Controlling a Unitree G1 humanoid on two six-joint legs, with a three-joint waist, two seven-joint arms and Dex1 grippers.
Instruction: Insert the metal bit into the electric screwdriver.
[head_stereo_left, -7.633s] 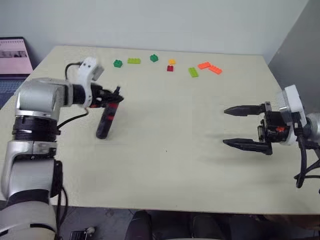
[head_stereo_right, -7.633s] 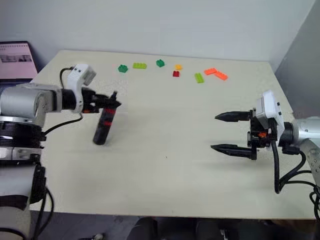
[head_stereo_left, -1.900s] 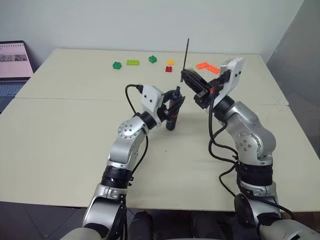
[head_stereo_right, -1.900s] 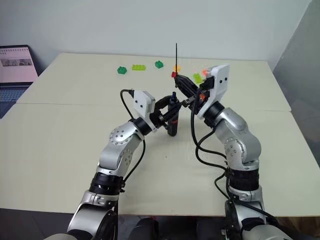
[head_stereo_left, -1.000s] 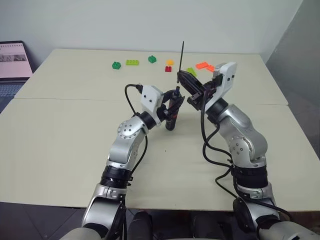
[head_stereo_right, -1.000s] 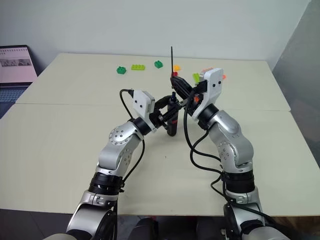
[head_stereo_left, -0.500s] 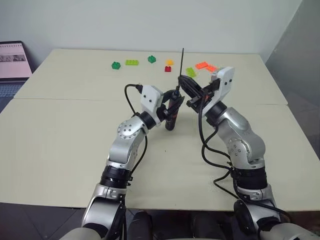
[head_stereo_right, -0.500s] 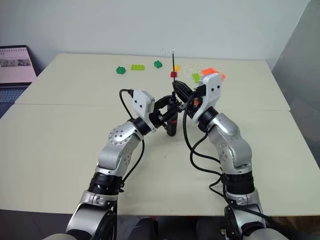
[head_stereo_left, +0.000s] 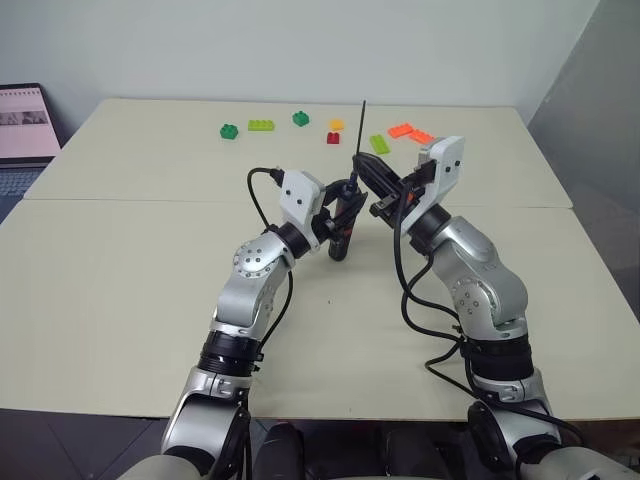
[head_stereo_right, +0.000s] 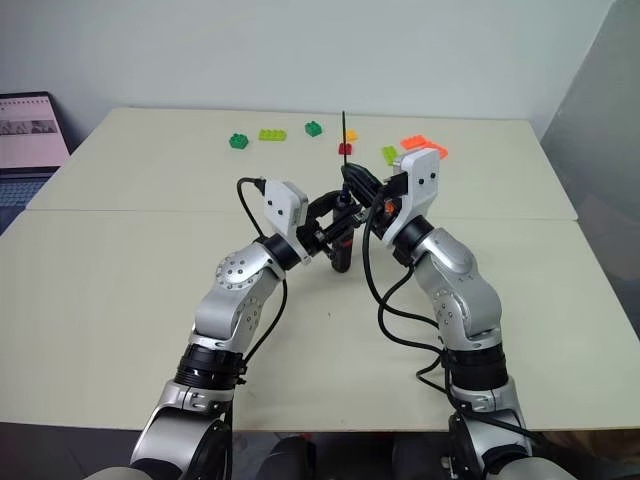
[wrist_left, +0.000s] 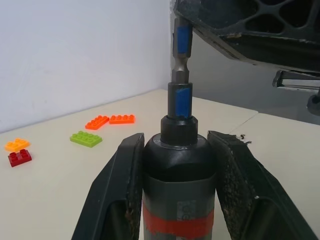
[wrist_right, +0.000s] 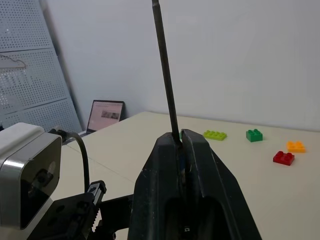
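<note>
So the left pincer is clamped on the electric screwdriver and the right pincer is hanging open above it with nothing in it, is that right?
Not quite. The left pincer is clamped on the electric screwdriver, but the right pincer is shut on the metal bit, as the right wrist view shows.

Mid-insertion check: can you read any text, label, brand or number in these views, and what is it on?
No text is legible.
Open laptop beside the beige table: something on its screen, too small to read.
Pale label on the slim black electric screwdriver, above its red band: too blurred.
Thin dark metal bit: blue bands, no lettering.
</note>
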